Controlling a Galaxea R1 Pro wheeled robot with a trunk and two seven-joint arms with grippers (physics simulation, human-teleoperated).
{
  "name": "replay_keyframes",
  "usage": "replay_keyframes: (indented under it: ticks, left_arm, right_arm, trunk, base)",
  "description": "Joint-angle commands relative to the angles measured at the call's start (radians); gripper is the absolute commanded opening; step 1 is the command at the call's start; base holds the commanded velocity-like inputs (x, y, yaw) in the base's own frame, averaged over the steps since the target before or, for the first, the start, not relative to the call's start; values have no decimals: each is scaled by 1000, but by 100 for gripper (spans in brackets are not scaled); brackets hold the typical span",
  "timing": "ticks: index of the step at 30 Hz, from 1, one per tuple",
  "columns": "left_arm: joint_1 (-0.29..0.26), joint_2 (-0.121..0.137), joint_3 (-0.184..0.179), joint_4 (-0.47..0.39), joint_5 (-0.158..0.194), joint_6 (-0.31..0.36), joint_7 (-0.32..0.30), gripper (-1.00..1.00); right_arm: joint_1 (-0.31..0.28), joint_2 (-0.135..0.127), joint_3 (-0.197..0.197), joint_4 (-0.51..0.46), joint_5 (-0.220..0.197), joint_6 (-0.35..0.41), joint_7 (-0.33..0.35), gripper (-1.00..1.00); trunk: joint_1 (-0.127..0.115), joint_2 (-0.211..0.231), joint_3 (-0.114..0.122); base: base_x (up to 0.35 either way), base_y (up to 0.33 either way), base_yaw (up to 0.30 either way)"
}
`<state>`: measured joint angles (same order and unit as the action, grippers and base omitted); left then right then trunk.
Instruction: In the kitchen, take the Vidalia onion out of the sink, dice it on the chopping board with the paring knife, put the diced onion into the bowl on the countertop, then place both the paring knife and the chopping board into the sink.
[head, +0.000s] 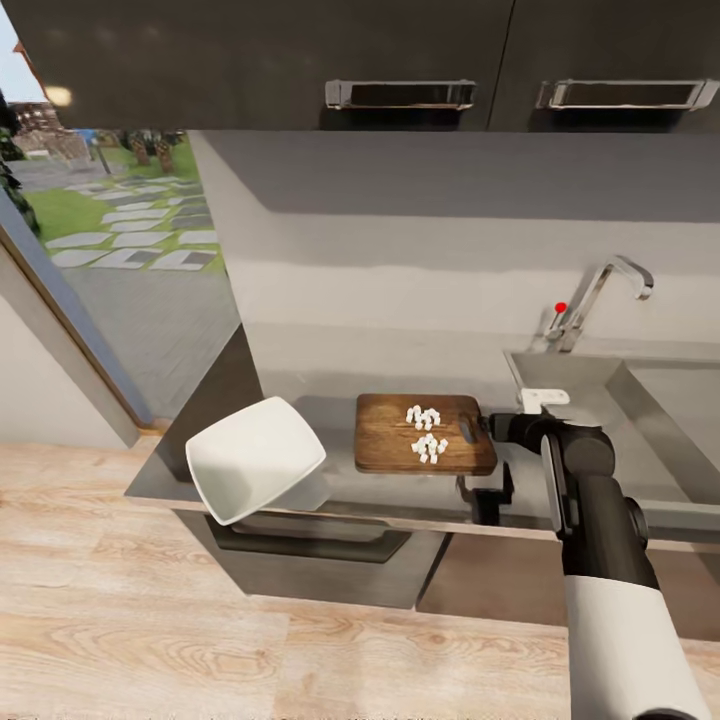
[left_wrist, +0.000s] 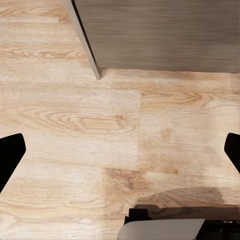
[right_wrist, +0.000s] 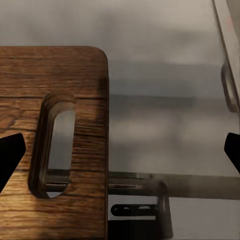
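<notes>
- while the right arm was stretched out over the tabletop (head: 300, 415), the right pincer (head: 510, 428) was seen in the head view at the handle end of the chopping board (head: 385, 435), just beside its slot-shaped hole.
- in the right wrist view, the right pincer's two dark fingertips (right_wrist: 10, 152) were spread wide at the frame's edges, released, with nothing between them; the board's slotted end (right_wrist: 55, 145) lay below one of them, with bare grey tabletop beside it.
- the chopping board was laid flat on the tabletop, near the front edge, between the bowl (head: 255, 458) and the sink (head: 600, 385).
- two small clusters of diced onion (head: 425, 432) were resting on the board, one nearer the wall, one nearer the front.
- the white bowl was seen tilted at the tabletop's left corner, well apart from the board, and no onion could be made out in it.
- the chrome tap (head: 600, 295) with its red knob was standing behind the sink's drainboard.
- the paring knife could not be made out.
- in the left wrist view, the left pincer's fingertips (left_wrist: 10, 155) were likewise held wide apart, released, over the light wood floor (left_wrist: 90, 125) beside a grey cabinet front (left_wrist: 160, 35).
</notes>
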<state>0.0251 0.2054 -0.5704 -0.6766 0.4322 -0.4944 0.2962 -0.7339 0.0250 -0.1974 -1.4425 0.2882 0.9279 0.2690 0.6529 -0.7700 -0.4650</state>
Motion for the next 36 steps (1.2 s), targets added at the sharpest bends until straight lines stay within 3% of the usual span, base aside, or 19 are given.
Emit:
replay_keyframes:
  ticks: [1,24,36]
  left_arm:
    - [-1,2,-8,-2,6,-3,9,100]
    - [-1,2,-8,-2,5,-3,9,100]
    - [-1,2,-8,-1,7,-2,9,100]
  right_arm:
    - [-1,1,-2,0,11,3,11,100]
    - [-1,0,-4,1,11,3,8,100]
    - [-1,0,-4,1,11,3,8,100]
  trunk:
    - [0,-1,-3]
    - [0,-1,-39]
    - [0,-1,-43]
  base:
    - [0,0,0]
    - [42,0,0]
    - [0,0,0]
